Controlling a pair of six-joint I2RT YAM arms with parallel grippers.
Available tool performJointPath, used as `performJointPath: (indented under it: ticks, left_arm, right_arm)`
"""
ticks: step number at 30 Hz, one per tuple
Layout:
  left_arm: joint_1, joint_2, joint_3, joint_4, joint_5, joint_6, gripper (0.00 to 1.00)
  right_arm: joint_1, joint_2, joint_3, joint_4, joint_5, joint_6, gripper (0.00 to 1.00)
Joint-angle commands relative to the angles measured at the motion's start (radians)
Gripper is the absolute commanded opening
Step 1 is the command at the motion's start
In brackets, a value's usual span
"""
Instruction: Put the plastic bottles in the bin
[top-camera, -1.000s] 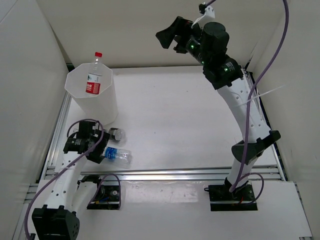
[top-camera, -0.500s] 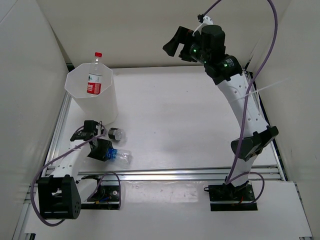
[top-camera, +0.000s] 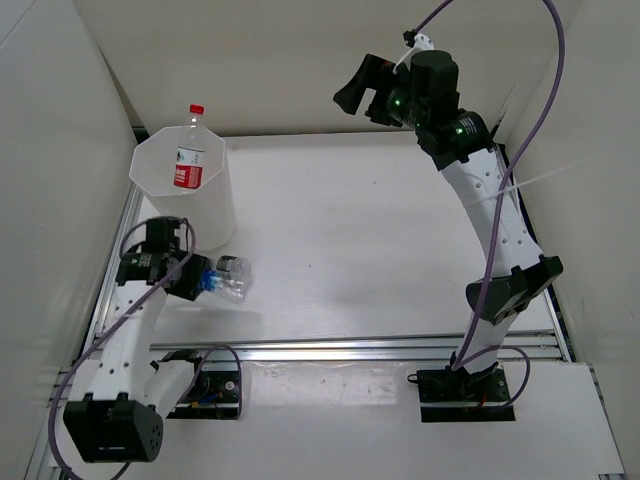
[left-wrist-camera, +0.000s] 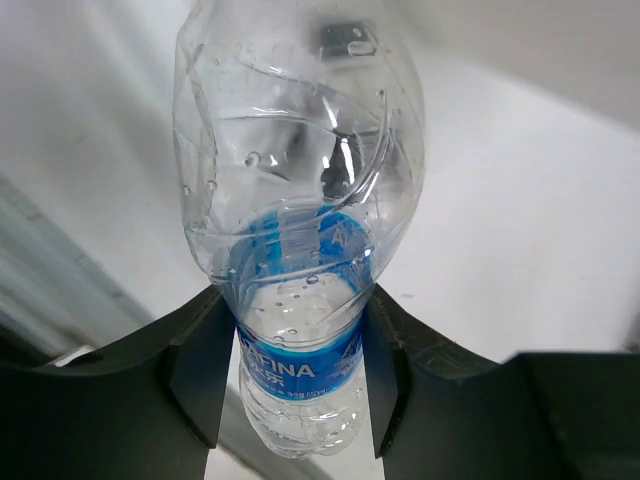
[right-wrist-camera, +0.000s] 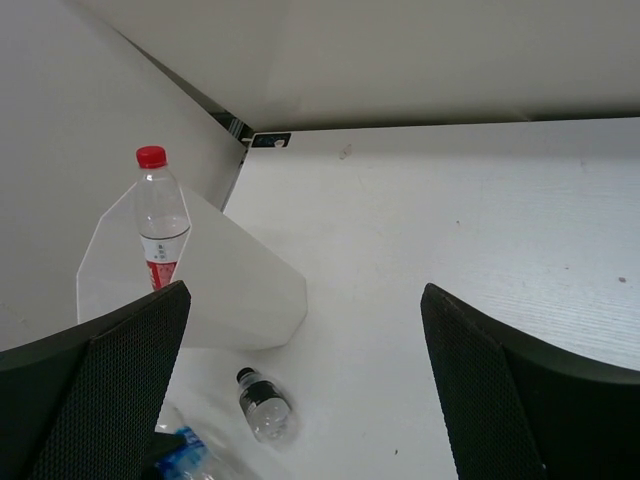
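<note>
My left gripper (top-camera: 188, 279) is shut on the blue-labelled clear plastic bottle (top-camera: 215, 284), and its fingers (left-wrist-camera: 200, 370) press the label (left-wrist-camera: 300, 368) from both sides. This bottle sticks out to the right, next to the black-capped bottle (top-camera: 236, 268) lying on the table. The tall white bin (top-camera: 205, 215) stands at the far left with the red-capped bottle (top-camera: 187, 150) upright inside. My right gripper (top-camera: 358, 86) hangs open and high over the far edge. Its view shows the bin (right-wrist-camera: 245, 285), the red-capped bottle (right-wrist-camera: 160, 215) and the black-capped bottle (right-wrist-camera: 264, 405).
Aluminium rails (top-camera: 400, 345) run along the near edge and the left side of the white table (top-camera: 380, 230). White walls close in the left, right and back. The left arm's purple cable (top-camera: 165, 225) loops close to the bin's base.
My left gripper closed on the blue-labelled bottle and carried it away from the near rail toward the bin. The right arm shifted slightly, still open.
</note>
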Motion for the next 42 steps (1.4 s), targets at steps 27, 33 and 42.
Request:
performJointPath:
  ticks: [27, 33, 42]
  left_arm:
    - [0.005, 0.492, 1.018, 0.281, -0.616, 0.678, 0.69]
    - [0.005, 0.524, 1.006, 0.281, -0.627, 0.678, 1.0]
    - [0.005, 0.18, 0.79, 0.27, -0.258, 0.544, 1.0]
  right_arm:
    - [-0.061, -0.1, -0.072, -0.001, -0.104, -0.036, 1.0]
    - [-0.098, -0.11, -0.099, -0.001, -0.123, -0.036, 1.0]
    - [-0.118, -0.119, -0.119, -0.001, -0.123, -0.026, 1.0]
